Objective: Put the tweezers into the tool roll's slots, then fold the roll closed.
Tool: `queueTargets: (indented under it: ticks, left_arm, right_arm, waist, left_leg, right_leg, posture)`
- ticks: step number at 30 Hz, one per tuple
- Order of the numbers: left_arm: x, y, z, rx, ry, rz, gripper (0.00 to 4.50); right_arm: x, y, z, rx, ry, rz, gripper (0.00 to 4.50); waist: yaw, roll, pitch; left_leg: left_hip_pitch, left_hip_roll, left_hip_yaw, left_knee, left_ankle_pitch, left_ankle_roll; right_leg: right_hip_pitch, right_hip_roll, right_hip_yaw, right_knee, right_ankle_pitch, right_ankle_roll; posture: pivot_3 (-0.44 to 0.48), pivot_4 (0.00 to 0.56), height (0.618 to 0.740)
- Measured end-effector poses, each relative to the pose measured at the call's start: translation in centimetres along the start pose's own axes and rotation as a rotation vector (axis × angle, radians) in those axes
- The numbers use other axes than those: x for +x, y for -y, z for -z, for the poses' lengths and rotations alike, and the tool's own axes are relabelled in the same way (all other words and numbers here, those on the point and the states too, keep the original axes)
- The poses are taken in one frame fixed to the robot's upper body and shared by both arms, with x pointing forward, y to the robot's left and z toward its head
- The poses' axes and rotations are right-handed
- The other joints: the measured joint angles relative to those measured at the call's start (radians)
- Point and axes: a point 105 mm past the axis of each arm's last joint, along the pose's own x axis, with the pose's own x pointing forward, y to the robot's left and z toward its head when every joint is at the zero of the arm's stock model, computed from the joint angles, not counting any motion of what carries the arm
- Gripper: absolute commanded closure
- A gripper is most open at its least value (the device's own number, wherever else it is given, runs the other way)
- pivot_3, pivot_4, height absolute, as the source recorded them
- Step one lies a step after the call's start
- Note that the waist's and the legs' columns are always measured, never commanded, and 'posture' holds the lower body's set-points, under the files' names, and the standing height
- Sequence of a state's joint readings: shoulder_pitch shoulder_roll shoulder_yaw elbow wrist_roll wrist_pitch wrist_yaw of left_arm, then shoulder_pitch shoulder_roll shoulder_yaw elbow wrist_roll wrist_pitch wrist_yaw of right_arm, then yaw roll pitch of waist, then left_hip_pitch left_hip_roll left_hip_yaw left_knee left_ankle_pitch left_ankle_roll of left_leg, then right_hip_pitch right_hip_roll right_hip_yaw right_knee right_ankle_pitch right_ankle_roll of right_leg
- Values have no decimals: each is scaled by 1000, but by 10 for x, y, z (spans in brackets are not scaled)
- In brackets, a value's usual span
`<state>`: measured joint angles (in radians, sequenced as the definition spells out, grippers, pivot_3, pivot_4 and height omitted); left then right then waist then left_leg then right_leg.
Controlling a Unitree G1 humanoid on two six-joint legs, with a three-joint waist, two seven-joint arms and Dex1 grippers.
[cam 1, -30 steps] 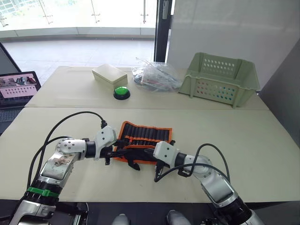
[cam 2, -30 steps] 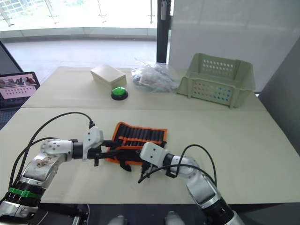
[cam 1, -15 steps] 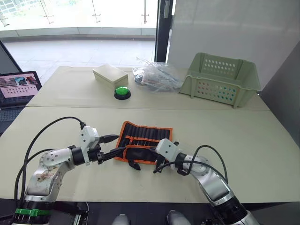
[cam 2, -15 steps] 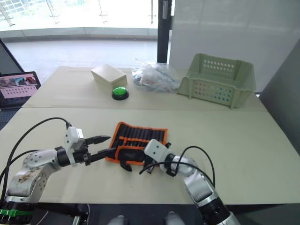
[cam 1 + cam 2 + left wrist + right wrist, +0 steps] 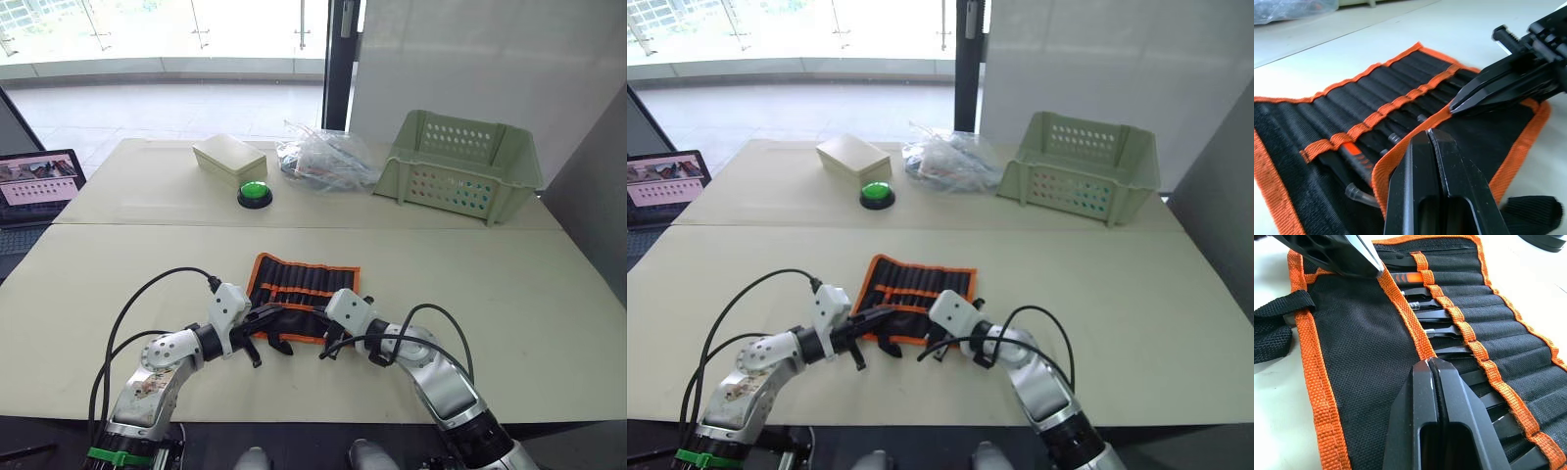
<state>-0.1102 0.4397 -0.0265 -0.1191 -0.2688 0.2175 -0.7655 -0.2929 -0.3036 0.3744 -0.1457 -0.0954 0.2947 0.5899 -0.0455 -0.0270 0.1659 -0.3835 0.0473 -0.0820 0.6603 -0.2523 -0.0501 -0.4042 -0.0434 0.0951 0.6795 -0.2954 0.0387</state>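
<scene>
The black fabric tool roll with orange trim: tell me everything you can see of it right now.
The black fabric tool roll with orange trim lies flat on the beige table, its near flap folded over towards the slots. An orange strip crosses the row of narrow pockets, where slim dark tools sit. A black strap trails off one end. Both grippers, left and right, are shut on the folded flap's orange edge.

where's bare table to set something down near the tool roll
Bare cream tabletop lies to the robot's right of the black fabric tool roll with orange trim, in front of the pale green plastic basket. Another bare patch lies to its left. It is crowded at the roll's near edge, where the left gripper and right gripper meet.
</scene>
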Motion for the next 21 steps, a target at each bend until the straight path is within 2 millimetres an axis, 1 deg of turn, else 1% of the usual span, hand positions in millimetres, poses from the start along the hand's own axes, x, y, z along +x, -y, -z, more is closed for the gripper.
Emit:
queueTargets:
  ticks: [2, 5, 8, 11, 13, 15, 18, 21]
  left_arm:
    - [2, 6, 11, -21, -22, -20, 4467]
    - [3, 7, 12, -13, 3, -64, 4467]
    - [3, 7, 12, -9, 10, -75, 4467]
    - [4, 8, 12, -12, 17, -78, 4467]
    - [3, 8, 12, -11, 17, -75, 4467]
    - [3, 8, 12, -10, 16, -67, 4467]
    - [3, 8, 12, -9, 15, -58, 4467]
    - [3, 8, 12, -11, 14, -51, 4467]
  right_arm:
    - [-1, -1, 0, 1, 2, 2, 4500]
    - [0, -8, -10, 23, 53, 9, 4500]
    - [6, -18, -21, 46, 111, 13, 4500]
    - [14, -31, -24, 86, 139, 24, 4500]
    - [19, -33, -26, 96, 151, 46, 4500]
    - [22, -32, -24, 101, 146, 70, 4500]
    - [27, -31, -11, 104, 100, 97, 4500]
    - [23, -28, -7, 88, 97, 116, 4500]
  waist:
    - [0, 0, 0]
    - [2, 0, 0]
    - [1, 1, -1]
    - [1, 1, -1]
    - [1, 1, -1]
    - [1, 1, -1]
    - [1, 1, -1]
    - [1, 2, -1]
  left_leg:
    - [0, 0, 0, 0, 0, 0]
    - [0, 0, 0, 0, 0, 0]
    - [1, 0, 0, 0, 0, 0]
    - [1, 0, 0, 0, 0, 0]
    - [1, 0, 0, 0, 0, 0]
    - [1, 0, 0, 0, 0, 0]
    - [1, 0, 0, 0, 0, 0]
    - [2, 0, 0, 0, 0, 0]
  right_leg:
    - [0, 0, 0, 0, 0, 0]
    - [0, 0, 0, 0, 0, 0]
    - [0, 0, 0, 0, 0, 0]
    - [1, 0, 0, 0, 0, 0]
    - [1, 0, 0, 0, 0, 0]
    - [1, 0, 0, 0, 0, 0]
    - [1, 0, 0, 0, 0, 0]
    - [1, 0, 0, 0, 0, 0]
  posture:
    - [0, 150, 713]
    - [0, 150, 713]
    - [0, 150, 713]
    - [0, 150, 713]
    - [0, 150, 713]
    - [0, 150, 713]
    - [0, 150, 713]
    - [0, 150, 713]
